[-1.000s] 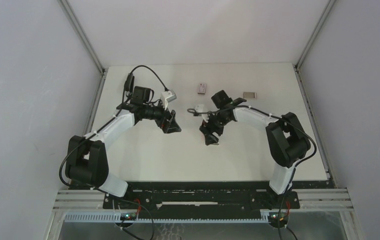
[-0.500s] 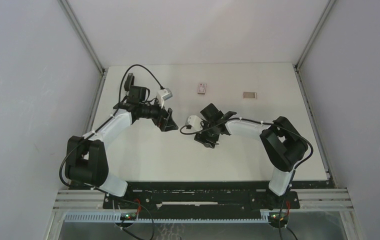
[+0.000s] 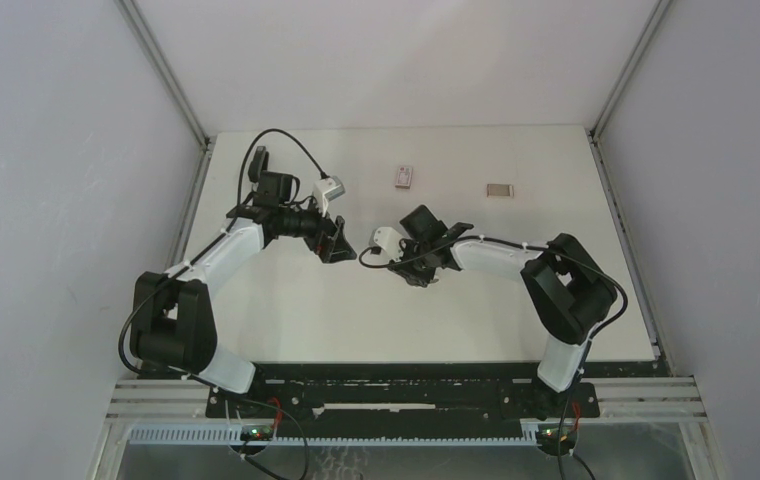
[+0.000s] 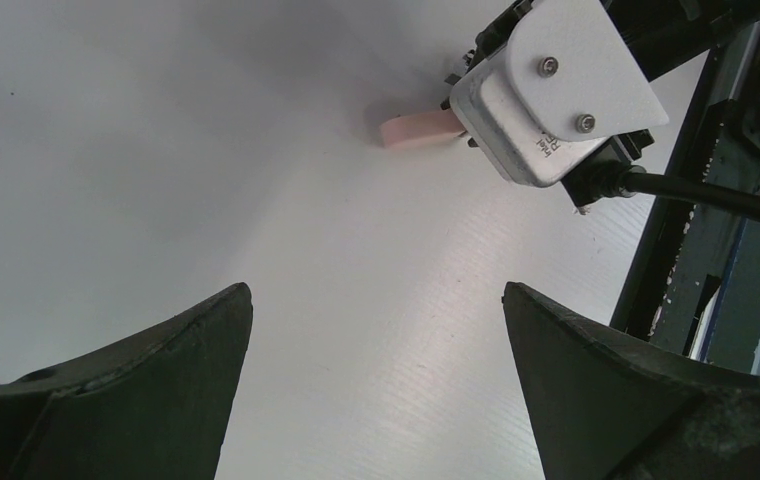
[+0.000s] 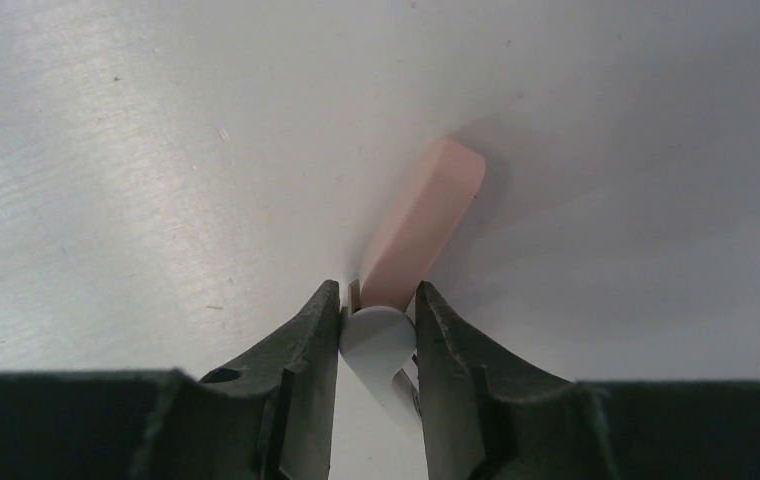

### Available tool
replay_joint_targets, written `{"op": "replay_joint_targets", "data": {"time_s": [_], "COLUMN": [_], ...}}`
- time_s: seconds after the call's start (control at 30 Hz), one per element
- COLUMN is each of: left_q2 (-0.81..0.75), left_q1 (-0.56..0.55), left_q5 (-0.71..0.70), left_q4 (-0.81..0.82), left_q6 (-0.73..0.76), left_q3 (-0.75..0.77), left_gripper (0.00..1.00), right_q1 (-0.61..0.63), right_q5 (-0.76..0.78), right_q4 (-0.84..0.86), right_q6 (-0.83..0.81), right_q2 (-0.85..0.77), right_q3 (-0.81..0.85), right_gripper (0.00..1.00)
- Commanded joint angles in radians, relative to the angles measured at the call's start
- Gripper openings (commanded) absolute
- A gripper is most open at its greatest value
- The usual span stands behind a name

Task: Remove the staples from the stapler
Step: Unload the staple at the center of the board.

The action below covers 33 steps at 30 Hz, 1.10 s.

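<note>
Currently the right gripper (image 5: pixel 376 300) pinches between its fingers (image 5: pixel 306 350) the white end of an apparent stapler (image 5: pixel 426 215), slim and pink, resting on the surface (image 5: pixel 156 150). It looks light, rigid and smooth. The left gripper (image 4: pixel 376 300) stands spread and empty.

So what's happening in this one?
The right gripper is pinched on the white end of a slim pink-and-white object, possibly a small stapler, held close to the white table. The left gripper hangs open beside it with nothing between its fingers. A small pink-and-white flat box and a small grey piece lie apart from each other at the far side.
</note>
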Motion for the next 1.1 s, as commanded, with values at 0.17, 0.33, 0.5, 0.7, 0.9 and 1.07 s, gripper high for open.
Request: {"op": "replay_joint_targets", "data": {"time_s": [0.17,0.33,0.5,0.7,0.9,1.07], "left_q2": [-0.011,-0.005,0.002,0.007,0.009,0.013], "left_q1": [0.006,0.007,0.007,0.007,0.008,0.007], "left_q5": [0.040,0.052,0.062,0.070,0.069,0.068], "left_q4": [0.013,0.003,-0.008,-0.016,-0.020,-0.020], "left_q6": [0.012,0.013,0.016,0.018,0.019,0.020], "left_q3": [-0.015,-0.007,0.000,0.004,0.006,0.007], "left_gripper": [1.00,1.00,1.00,1.00,1.00,1.00], "right_q1": [-0.080,-0.196,-0.301,-0.360,-0.386,-0.395], "right_q5": [-0.215,-0.494,-0.832,-1.047,-1.093,-1.046], "right_q4": [-0.037,-0.135,-0.277,-0.404,-0.431,-0.475], "right_q6": [0.024,0.102,0.172,0.193,0.237,0.251], "right_q2": [-0.122,-0.099,0.023,0.193,0.313,0.354], "right_q3": [0.032,0.114,0.227,0.310,0.342,0.388], "right_gripper": [0.22,0.20,0.20,0.21,0.21,0.23]}}
